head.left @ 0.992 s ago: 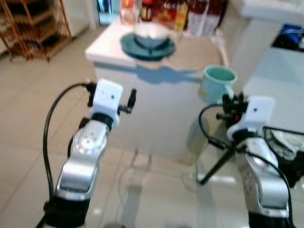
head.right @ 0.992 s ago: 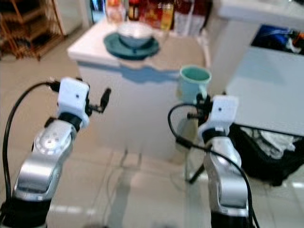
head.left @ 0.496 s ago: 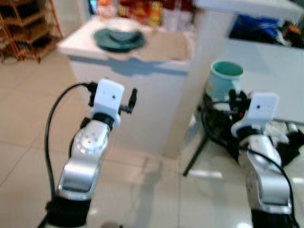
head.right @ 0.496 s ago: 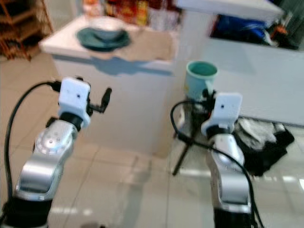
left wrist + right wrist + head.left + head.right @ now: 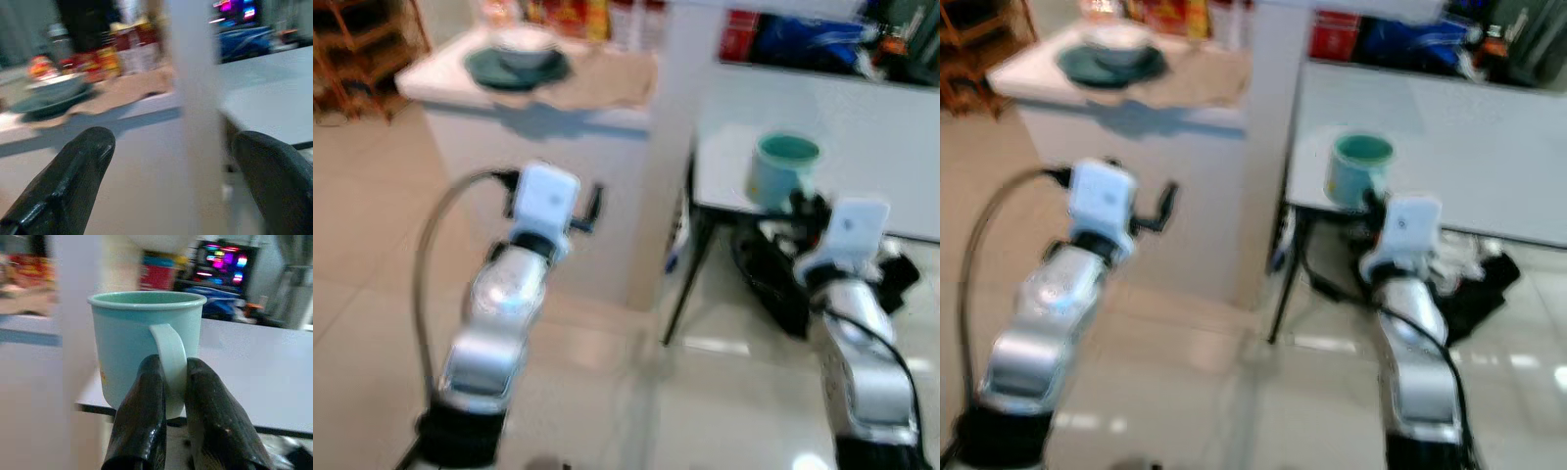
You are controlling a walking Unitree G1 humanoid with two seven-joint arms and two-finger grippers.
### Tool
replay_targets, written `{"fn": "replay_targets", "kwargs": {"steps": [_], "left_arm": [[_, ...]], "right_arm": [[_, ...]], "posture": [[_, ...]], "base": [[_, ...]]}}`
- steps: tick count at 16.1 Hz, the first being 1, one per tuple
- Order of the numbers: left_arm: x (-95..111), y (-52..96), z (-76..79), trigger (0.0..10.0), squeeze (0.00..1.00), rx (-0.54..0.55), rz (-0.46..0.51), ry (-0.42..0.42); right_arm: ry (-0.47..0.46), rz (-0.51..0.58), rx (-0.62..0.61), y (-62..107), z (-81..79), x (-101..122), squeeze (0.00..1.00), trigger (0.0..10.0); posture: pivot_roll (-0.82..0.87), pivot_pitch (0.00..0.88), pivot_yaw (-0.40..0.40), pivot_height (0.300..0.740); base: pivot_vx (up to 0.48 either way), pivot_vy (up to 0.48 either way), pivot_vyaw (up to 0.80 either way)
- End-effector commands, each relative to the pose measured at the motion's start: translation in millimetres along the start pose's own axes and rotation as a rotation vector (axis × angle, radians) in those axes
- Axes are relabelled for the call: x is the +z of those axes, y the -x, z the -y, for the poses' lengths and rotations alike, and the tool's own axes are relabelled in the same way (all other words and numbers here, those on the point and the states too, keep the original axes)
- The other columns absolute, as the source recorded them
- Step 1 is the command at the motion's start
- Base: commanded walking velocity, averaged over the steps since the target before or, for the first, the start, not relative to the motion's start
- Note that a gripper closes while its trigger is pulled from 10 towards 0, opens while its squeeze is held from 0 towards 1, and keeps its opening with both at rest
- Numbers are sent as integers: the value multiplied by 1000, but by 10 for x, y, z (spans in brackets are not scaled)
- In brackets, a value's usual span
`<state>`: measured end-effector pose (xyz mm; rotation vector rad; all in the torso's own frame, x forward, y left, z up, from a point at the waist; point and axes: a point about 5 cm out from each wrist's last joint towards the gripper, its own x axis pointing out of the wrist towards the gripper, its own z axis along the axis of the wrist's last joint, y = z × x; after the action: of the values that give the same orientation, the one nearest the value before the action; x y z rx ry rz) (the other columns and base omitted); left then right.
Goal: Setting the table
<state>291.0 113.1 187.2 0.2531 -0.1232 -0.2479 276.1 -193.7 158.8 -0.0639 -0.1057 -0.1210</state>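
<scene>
A pale green mug [image 5: 781, 170] is held upright in the air by my right gripper [image 5: 172, 396], whose two black fingers [image 5: 142, 406] are shut on its handle. In the head views the mug hangs in front of the near edge of a white table [image 5: 1449, 147]. My left gripper [image 5: 171, 186] is raised at the left and stands open with nothing between its fingers; it faces a white counter [image 5: 538, 93]. On that counter sits a white bowl [image 5: 521, 41] on a dark green plate [image 5: 517, 67]. The picture is blurred.
Bottles and jars [image 5: 563, 12] line the back of the counter. A white pillar [image 5: 671, 147] stands between counter and table. A dark bag and cloth [image 5: 1474, 274] lie on the tiled floor under the table. A wooden rack [image 5: 352, 49] stands far left.
The whole view has swung to the right: counter and bowl slid left, and the white table has come in ahead. Both arms keep their pose, the mug still gripped.
</scene>
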Motion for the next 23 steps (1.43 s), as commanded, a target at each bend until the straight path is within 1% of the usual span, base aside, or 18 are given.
{"fn": "replay_targets", "kwargs": {"steps": [1, 6, 7, 8, 9, 10, 12, 13, 17, 23], "left_arm": [[23, -1, -50, 10000, 0, 11, 6, -21], [15, -2, -35, 10000, 0, -1, 3, -24], [11, -4, -30, 10000, 0, -2, -2, -4], [3, -9, -31, 10000, 0, 0, -15, 25], [13, -14, -36, 10000, 0, -3, -9, 15], [4, -19, -39, 10000, 0, -6, -15, 23], [17, -15, -35, 10000, 0, -21, -2, 33], [32, -9, -32, 10000, 0, -28, 7, 48], [32, -10, -31, 10000, 0, -32, 4, 52], [31, -9, -31, 10000, 0, -36, 3, 57]], "right_arm": [[7, 36, -6, -8, -6, 76, 0, 10000], [5, 33, -9, -3, 0, 69, 0, 10000], [3, 37, -7, -2, 0, 72, 0, 10000], [3, 41, -5, -4, -3, 79, 0, 10000], [5, 46, -6, -6, -4, 87, 0, 10000], [-2, 49, -9, -7, -4, 95, 0, 10000], [-47, 46, -6, -10, -10, 95, 0, 10000], [-58, 46, 5, -10, -16, 105, 0, 10000], [-56, 40, 3, -12, -16, 96, 0, 10000], [-47, 39, 23, -19, -36, 98, 0, 10000]], "posture": [[25, 22, -45, 740], [25, 23, -44, 740], [25, 23, -44, 740], [26, 25, -42, 740], [25, 24, -42, 740], [27, 25, -43, 740], [27, 25, -43, 740], [24, 24, -43, 740], [25, 26, -44, 740], [23, 30, -43, 740]], "base": [[0, -345, 0], [0, -346, 0], [0, -322, 0], [0, 0, 0], [0, 0, 0], [0, 0, 0], [0, 0, 0], [349, 0, -425], [390, 0, -547], [394, 0, 0]]}}
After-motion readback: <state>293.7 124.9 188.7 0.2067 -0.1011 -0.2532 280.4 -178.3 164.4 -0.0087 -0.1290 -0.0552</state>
